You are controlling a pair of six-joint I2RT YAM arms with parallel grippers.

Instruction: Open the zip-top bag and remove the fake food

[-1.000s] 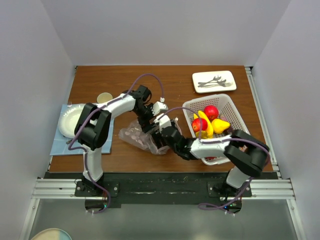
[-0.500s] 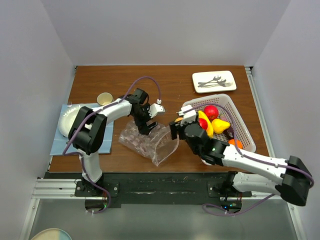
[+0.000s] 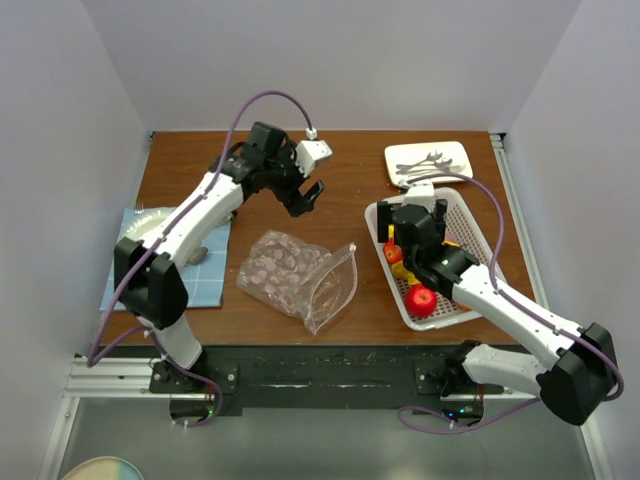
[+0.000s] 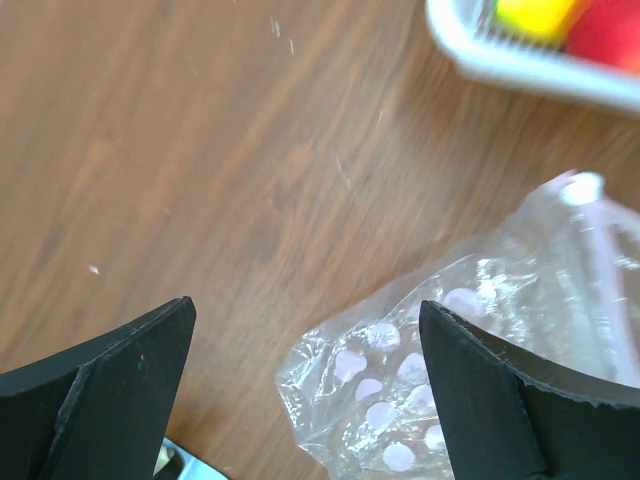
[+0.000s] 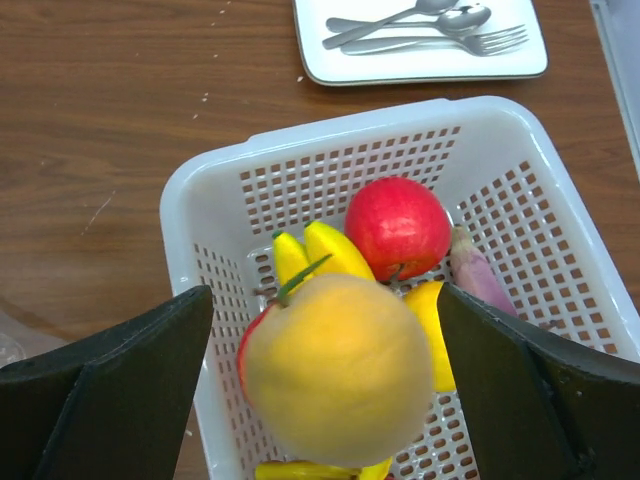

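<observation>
The clear zip-top bag [image 3: 297, 277] lies crumpled on the table with no gripper on it; its corner shows in the left wrist view [image 4: 470, 350]. My left gripper [image 3: 306, 196] is open and empty, raised behind the bag [image 4: 305, 305]. My right gripper [image 3: 403, 240] is open over the white basket [image 3: 478, 255]. A blurred yellow-orange peach [image 5: 340, 370] is between its jaws, with a gap on the left side. In the basket [image 5: 330, 130] lie a red apple [image 5: 398, 225], yellow bananas [image 5: 320, 255] and a purple piece [image 5: 480, 282]. Another red fruit [image 3: 421, 298] lies at the basket's near end.
A white tray with cutlery [image 3: 428, 162] sits at the back right, behind the basket [image 5: 420, 40]. A white plate [image 3: 138, 232] rests on a blue cloth [image 3: 190, 285] at the left. The basket's corner shows in the left wrist view [image 4: 520, 65].
Both grippers left the bag. The left one rose and moved toward the back. The right one swung right with a fruit and now hangs open over the basket. The bag lies flat.
</observation>
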